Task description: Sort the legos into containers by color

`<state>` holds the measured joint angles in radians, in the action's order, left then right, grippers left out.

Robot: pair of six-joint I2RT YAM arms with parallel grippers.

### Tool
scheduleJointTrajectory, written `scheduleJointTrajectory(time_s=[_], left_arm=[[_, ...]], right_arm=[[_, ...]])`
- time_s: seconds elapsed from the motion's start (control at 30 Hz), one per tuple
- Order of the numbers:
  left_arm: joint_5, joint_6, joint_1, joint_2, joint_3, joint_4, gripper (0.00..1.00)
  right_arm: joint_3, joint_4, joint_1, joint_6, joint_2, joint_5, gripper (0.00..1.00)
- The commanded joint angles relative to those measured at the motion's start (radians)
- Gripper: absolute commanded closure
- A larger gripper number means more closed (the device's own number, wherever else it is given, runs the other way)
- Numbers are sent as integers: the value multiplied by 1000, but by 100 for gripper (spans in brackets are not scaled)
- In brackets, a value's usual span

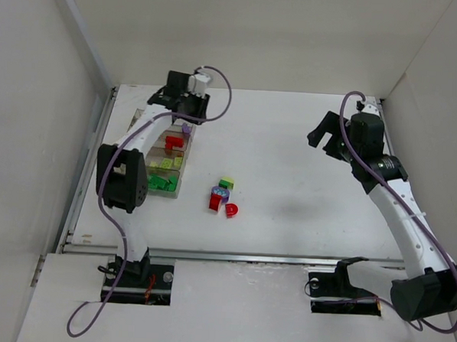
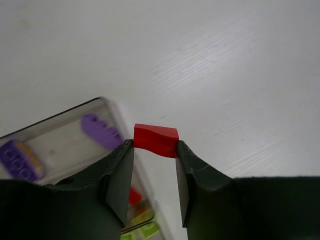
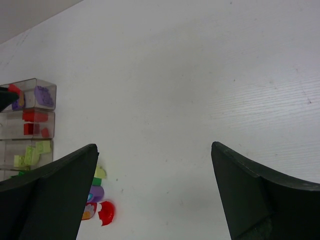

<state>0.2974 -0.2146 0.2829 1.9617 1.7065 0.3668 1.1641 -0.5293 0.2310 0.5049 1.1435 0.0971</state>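
My left gripper (image 2: pixel 155 146) is shut on a small red brick (image 2: pixel 156 140) and holds it above the right end of the clear organizer box (image 2: pixel 55 125), over its purple row. In the top view this gripper (image 1: pixel 184 113) hangs over the far end of the box (image 1: pixel 144 119). The box rows hold purple (image 2: pixel 100 131), red (image 3: pixel 34 116), yellow-green (image 3: pixel 35 152) and dark green (image 1: pixel 162 182) bricks. Several loose bricks (image 1: pixel 223 196) in red, green and purple lie mid-table. My right gripper (image 3: pixel 155 190) is open and empty, raised over bare table at the right (image 1: pixel 319 135).
White walls enclose the table on the left, back and right. A metal rail (image 1: pixel 232 255) runs along the near edge in front of the arm bases. The loose bricks also show in the right wrist view (image 3: pixel 98 202), beside my left finger.
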Motion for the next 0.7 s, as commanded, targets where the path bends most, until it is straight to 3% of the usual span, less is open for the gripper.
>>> scheduleJointTrajectory(time_s=[0.0,0.2,0.5,0.6,0.63,0.67], left_arm=[[-38,24,-94,-119,-63,-43,100],[-49,15,-273,-222,-240,-89,100],[-112,-51,-366,-258,-393,-147,100],[-112,-51,-387,-215,-363,-137,86],[-112,-93,-387,-190,-348,-126,70],[-112,-115,-387,-178,-305,-114,61]], right_arm=[[25,98,5,26,-5,-13,0],[-1,143,5,26,38,-13,0],[179,114,57,17,246,-13,0],[285,54,93,-3,334,-23,0],[311,37,117,-14,353,-23,0],[357,23,131,-14,370,-23,0]])
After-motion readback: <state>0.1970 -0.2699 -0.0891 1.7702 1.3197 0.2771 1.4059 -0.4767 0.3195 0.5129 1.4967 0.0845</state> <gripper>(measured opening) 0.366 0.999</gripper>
